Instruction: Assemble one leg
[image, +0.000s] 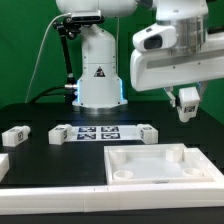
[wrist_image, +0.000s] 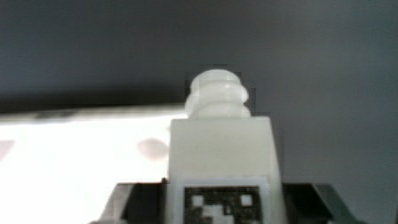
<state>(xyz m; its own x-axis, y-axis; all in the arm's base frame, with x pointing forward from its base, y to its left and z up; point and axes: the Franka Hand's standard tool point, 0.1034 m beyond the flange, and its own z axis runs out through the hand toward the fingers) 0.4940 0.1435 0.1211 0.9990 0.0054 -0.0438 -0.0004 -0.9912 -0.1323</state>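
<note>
Black table (image: 35, 115) carries the white tray (image: 112, 165); above the tray's far corner, on the exterior view's right, the gripper (image: 187, 110) hangs clamped on the leg (wrist_image: 226, 150), clear of the tray.

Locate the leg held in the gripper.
The leg sits clamped in the gripper, in the air on the exterior view's right, above the white tray's far right corner.

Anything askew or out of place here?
Nothing stands out. The pincer grips one leg squarely, with the leg's knobbed tip pointing straight out. The square panel and the marker board lie flat.
</note>
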